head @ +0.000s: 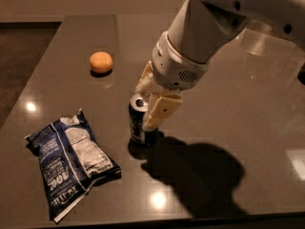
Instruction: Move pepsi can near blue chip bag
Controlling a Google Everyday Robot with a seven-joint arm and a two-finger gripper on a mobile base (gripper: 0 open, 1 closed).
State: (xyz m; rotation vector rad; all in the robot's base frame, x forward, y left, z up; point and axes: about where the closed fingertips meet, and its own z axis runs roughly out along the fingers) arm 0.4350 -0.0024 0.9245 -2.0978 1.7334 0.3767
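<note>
Pepsi can (137, 122), upright near the blue chip bag's (71, 161) right side, sits loose in the open gripper (145, 109); carry it vertical and low, easing left without nudging the bag.

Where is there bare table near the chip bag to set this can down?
Bare table lies between the chip bag and the can, and more between the bag's top edge and the orange. The front edge right of the bag is free. It is crowded only mid-table, where the gripper has its jaws open around the can.
</note>
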